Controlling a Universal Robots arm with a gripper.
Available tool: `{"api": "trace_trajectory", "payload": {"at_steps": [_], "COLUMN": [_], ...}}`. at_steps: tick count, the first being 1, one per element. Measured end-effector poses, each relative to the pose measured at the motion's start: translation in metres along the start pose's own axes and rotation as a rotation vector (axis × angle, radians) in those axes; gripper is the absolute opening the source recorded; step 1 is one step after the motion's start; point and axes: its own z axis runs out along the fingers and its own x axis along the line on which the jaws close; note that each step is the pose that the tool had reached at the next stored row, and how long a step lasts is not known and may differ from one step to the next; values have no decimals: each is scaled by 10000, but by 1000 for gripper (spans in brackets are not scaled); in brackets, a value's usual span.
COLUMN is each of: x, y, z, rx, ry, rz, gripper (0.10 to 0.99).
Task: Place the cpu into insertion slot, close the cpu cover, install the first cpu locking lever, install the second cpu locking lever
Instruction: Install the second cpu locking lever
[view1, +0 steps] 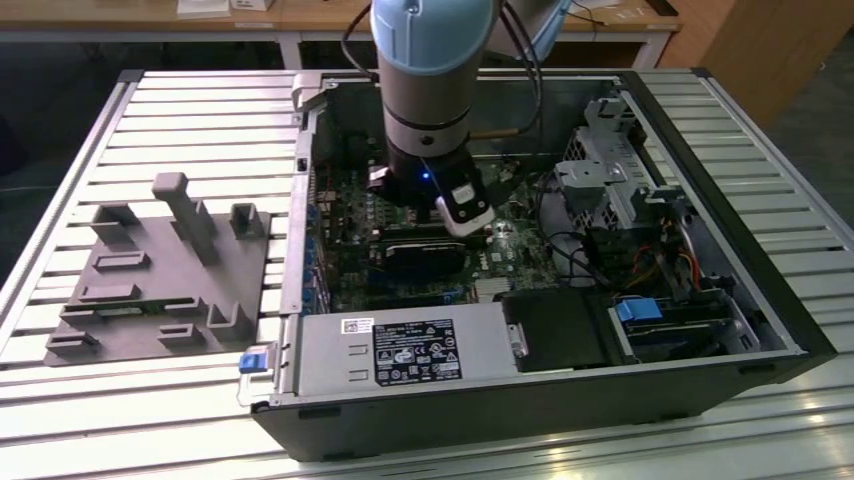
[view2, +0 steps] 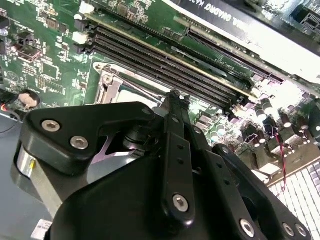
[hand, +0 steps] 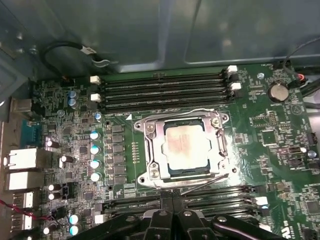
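Under the cpu cover (hand: 150, 150), the silver-grey cpu (hand: 187, 146)

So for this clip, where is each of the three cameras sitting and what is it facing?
Exterior view: off the arm, above the open computer case, looking down; the arm descends into it.
First wrist view: on the wrist, facing the cpu under the cpu cover; gripper links at the edge.
Second wrist view: behind the gripper, grazing the motherboard.
Both wrist views share the memory slots.
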Motion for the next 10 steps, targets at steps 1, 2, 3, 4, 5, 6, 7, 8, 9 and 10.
{"api": "trace_trajectory", "payload": {"at_steps": [1,2,3,4,5,6,7,8,9,10], "x": [9,20,31,56,76,79,83,89,94,102], "y": [-4,-7,-11,-21,-37,-40,-43,-45,-48,-51], "z": [10,20,29,54,104,112,121,130,138,146], "rx": [0,1,1,1,-60,-84,-111,-137,-163,-185], "ry": [0,-1,-2,-5,2,6,8,11,13,17], "rz": [4,9,12,21,24,24,28,30,31,32], "gripper": [102,102,102,102,102,102,102,102,102,102]}}
